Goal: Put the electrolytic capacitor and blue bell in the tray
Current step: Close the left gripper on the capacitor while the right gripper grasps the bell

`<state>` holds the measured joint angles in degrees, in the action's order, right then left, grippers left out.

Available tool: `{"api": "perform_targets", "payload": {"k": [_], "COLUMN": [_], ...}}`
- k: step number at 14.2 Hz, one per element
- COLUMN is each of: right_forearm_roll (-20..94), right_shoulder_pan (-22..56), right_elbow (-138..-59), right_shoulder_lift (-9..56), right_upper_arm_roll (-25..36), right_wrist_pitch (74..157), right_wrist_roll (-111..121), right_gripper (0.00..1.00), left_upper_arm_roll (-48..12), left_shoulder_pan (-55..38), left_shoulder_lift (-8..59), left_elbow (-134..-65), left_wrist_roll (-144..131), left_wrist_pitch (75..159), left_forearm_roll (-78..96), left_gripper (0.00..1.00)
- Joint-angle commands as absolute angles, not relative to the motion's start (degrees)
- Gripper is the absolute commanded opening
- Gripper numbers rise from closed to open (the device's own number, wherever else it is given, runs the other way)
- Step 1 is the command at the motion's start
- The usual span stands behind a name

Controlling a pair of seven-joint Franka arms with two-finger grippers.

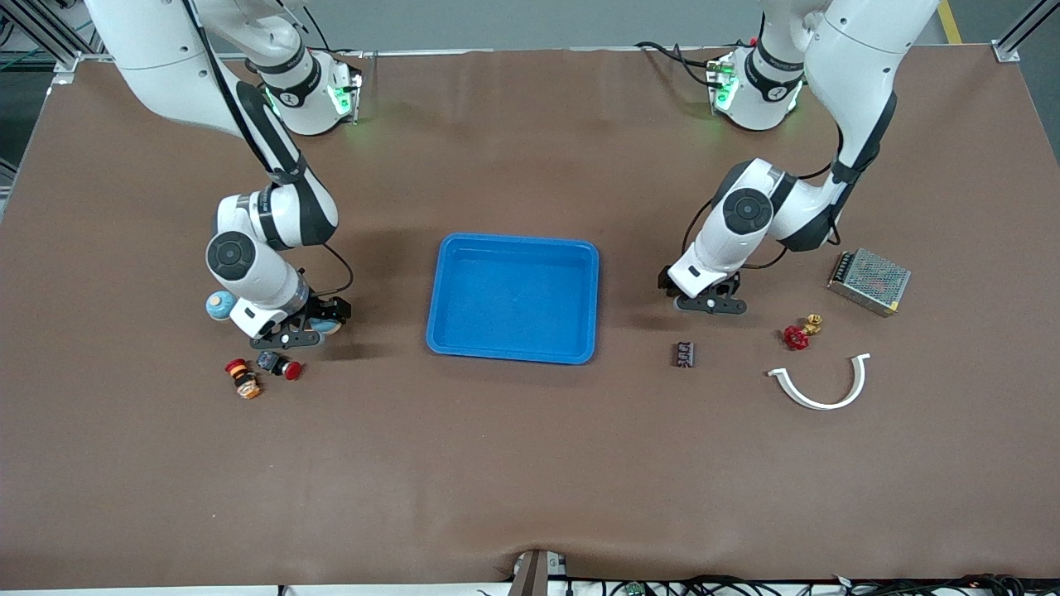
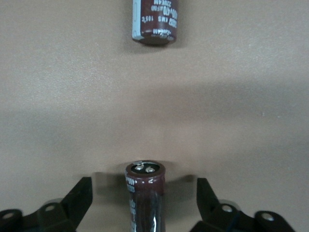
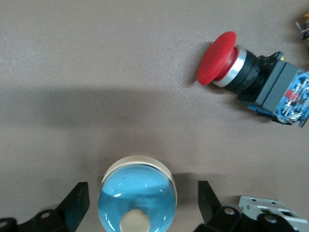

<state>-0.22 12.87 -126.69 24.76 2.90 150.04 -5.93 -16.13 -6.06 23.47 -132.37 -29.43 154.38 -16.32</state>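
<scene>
A: Where is the left gripper [image 1: 710, 303] sitting right now?

B: It is hanging low over the table toward the left arm's end, beside the blue tray [image 1: 514, 297]. In the left wrist view its fingers [image 2: 77, 199] are standing wide apart with a brown capacitor [image 2: 145, 195] lying on its side between them, touching neither one.

A: And the second capacitor [image 1: 682, 354]?

B: That one is lying on its side on the table, nearer to the front camera than the gripper and apart from the tray.

A: What is the right gripper [image 1: 287, 331] doing?

B: It is hovering low toward the right arm's end of the table. Its fingers [image 3: 76, 205] are also spread, framing the blue bell [image 3: 137, 199] without touching it. The bell is sitting on the table, outside the tray.

A: Anything close by?

B: A red push button [image 1: 279, 365] is lying on the table near the bell, nearer to the front camera, with an orange switch [image 1: 243, 378] just beside it. Toward the left arm's end, a red valve [image 1: 802, 332], a white curved clip [image 1: 823, 384] and a metal power supply [image 1: 869, 281] are resting on the table.
</scene>
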Motion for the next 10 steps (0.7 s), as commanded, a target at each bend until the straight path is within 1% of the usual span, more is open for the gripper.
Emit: {"api": "perform_targets", "payload": {"k": [1, 2, 3, 4, 5, 8, 10], "right_forearm_roll": [0.5, 0.5, 0.5, 0.5, 0.5, 0.5, 0.5], "right_shoulder_pan": [13.4, 13.4, 13.4, 13.4, 13.4, 13.4, 13.9], "right_elbow": [-126.6, -126.6, -126.7, -126.8, -126.8, -126.8, -126.7], "right_shoulder_lift": [25.0, 25.0, 25.0, 25.0, 25.0, 25.0, 24.9], "right_upper_arm_roll": [3.1, 3.1, 3.1, 3.1, 3.1, 3.1, 3.1], "right_wrist_pitch": [150.5, 150.5, 150.5, 150.5, 150.5, 150.3, 149.8], "right_wrist_roll": [-5.5, -5.5, -5.5, -5.5, -5.5, -5.5, -5.8], "right_gripper": [0.85, 0.81, 0.75, 0.68, 0.62, 0.50, 0.48], "left_upper_arm_roll": [-16.3, -16.3, -16.3, -16.4, -16.5, -16.7, -18.4], "left_shoulder_pan": [-5.7, -5.8, -5.8, -5.7, -5.8, -6.4, -6.4], "left_shoulder_lift": [22.0, 21.5, 20.7, 19.8, 19.3, 19.2, 19.2], "left_elbow": [-133.3, -133.0, -132.5, -132.1, -131.1, -128.2, -127.4], "left_wrist_roll": [-30.7, -30.4, -30.3, -30.3, -30.5, -31.7, -38.6], "left_wrist_pitch": [153.7, 151.8, 149.4, 147.3, 145.4, 139.8, 138.8], "left_forearm_roll": [-17.8, -17.9, -17.9, -17.9, -17.9, -17.8, -17.7], "left_gripper": [0.39, 0.23, 0.10, 0.00, 0.00, 0.00, 0.00]}}
